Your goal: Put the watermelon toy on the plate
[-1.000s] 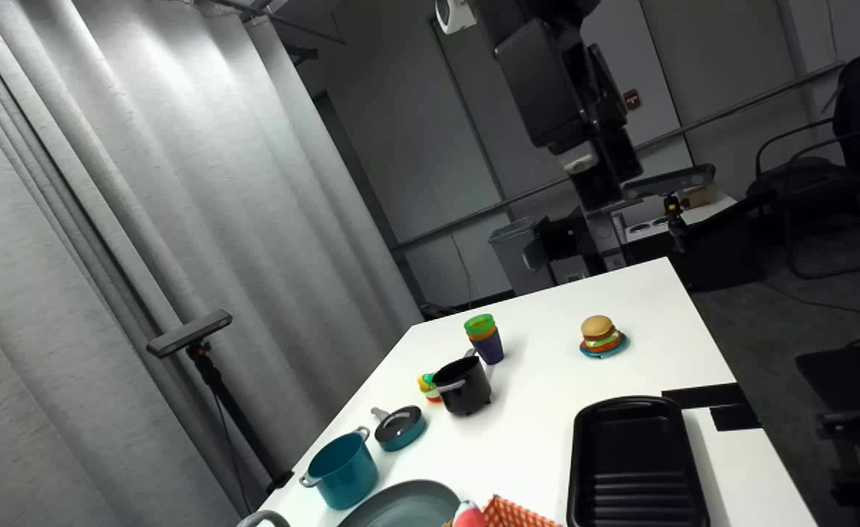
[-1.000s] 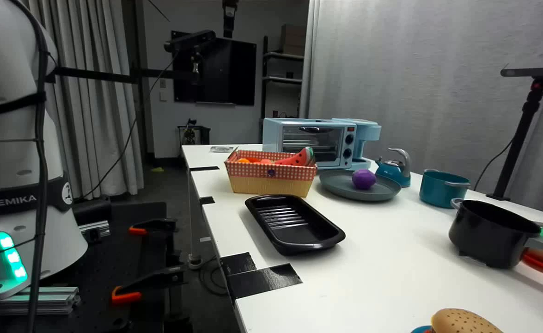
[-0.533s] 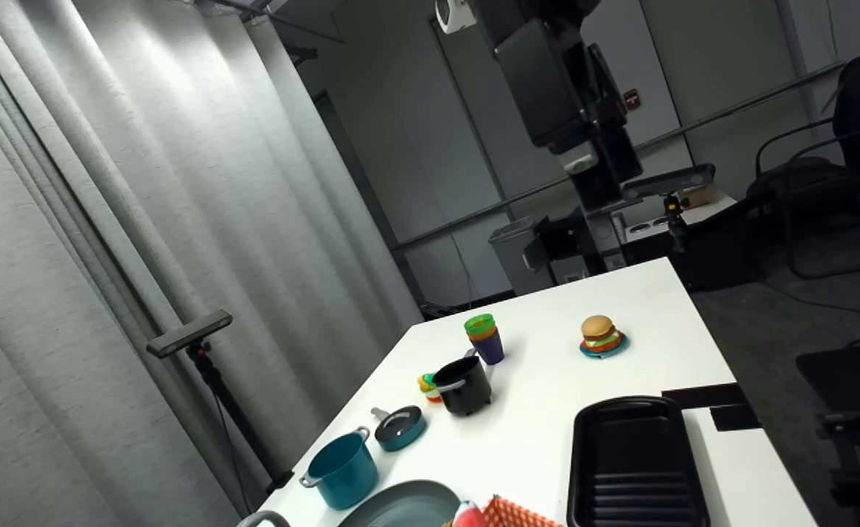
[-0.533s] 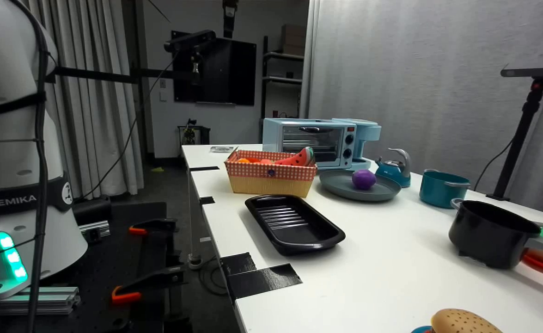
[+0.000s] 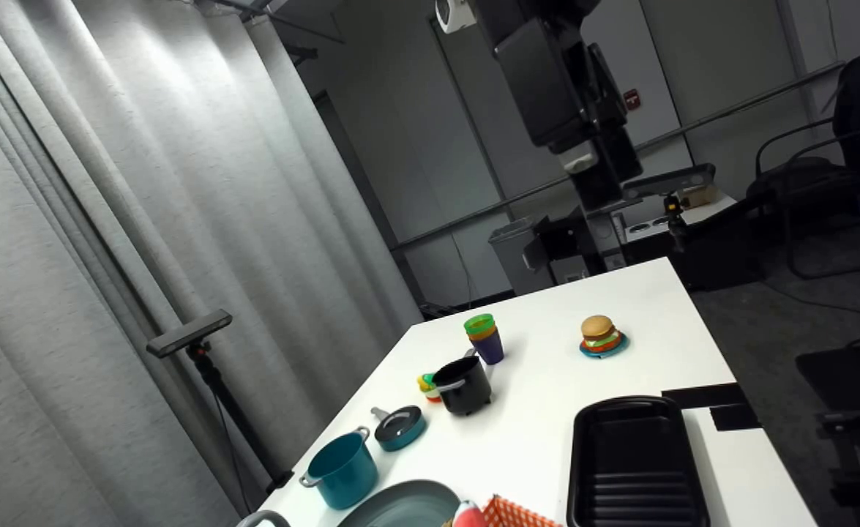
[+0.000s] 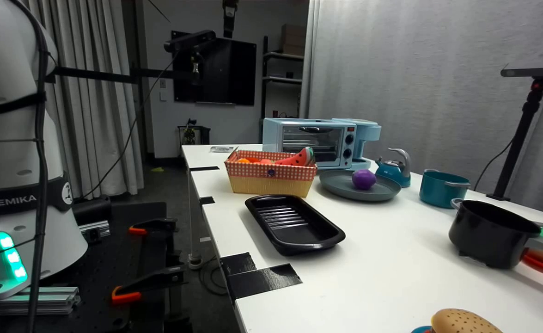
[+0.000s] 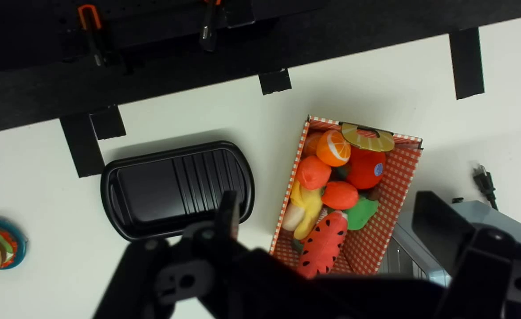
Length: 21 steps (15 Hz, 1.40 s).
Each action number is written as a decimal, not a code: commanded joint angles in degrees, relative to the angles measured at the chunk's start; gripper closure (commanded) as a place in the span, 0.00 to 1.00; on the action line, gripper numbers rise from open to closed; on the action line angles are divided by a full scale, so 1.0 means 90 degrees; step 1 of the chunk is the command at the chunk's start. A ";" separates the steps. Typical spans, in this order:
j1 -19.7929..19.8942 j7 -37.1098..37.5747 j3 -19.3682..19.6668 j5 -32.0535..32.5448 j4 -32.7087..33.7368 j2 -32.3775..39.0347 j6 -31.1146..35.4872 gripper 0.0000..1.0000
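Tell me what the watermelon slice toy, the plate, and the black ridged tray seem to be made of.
Watermelon slice toy: matte, maybe fabric or soft plastic; its red surface shows no sharp shine.
Plate: dull grey-green, perhaps plastic or coated metal; no crisp reflections.
Black ridged tray: glossy, probably coated metal, possibly plastic; light gleams along its ridges.

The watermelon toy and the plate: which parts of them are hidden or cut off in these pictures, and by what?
Watermelon toy: in the wrist view, the gripper covers one end.
Its underside: in an exterior view, hidden behind the basket wall.
Plate: in an exterior view, cut off by the bottom edge; in the wrist view, not visible.
Plate surface beneath the purple toy: covered by it in an exterior view.
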State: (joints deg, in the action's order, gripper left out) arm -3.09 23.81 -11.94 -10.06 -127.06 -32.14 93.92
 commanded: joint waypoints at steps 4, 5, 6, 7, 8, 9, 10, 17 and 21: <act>-0.0004 0.0002 0.0004 0.0004 0.0012 0.0005 -0.0010 0.00; -0.0004 0.0002 0.0004 0.0004 0.0012 0.0006 -0.0010 0.00; -0.0004 0.0002 0.0004 0.0004 0.0012 0.0006 -0.0010 0.00; -0.0004 0.0002 0.0004 0.0004 0.0012 0.0005 -0.0010 0.00; -0.0004 0.0002 0.0004 0.0004 0.0012 0.0006 -0.0010 0.00; -0.0004 0.0002 0.0004 0.0004 0.0012 0.0006 -0.0010 0.00; -0.0004 0.0002 0.0004 0.0004 0.0012 0.0005 -0.0010 0.00; -0.0007 -0.0034 0.0000 0.0018 -0.0014 0.0057 0.0029 0.00; 0.0006 -0.0055 0.0004 0.0079 -0.0072 0.0174 0.0070 0.00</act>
State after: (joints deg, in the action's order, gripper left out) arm -3.09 23.69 -11.94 -9.86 -127.47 -31.40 93.93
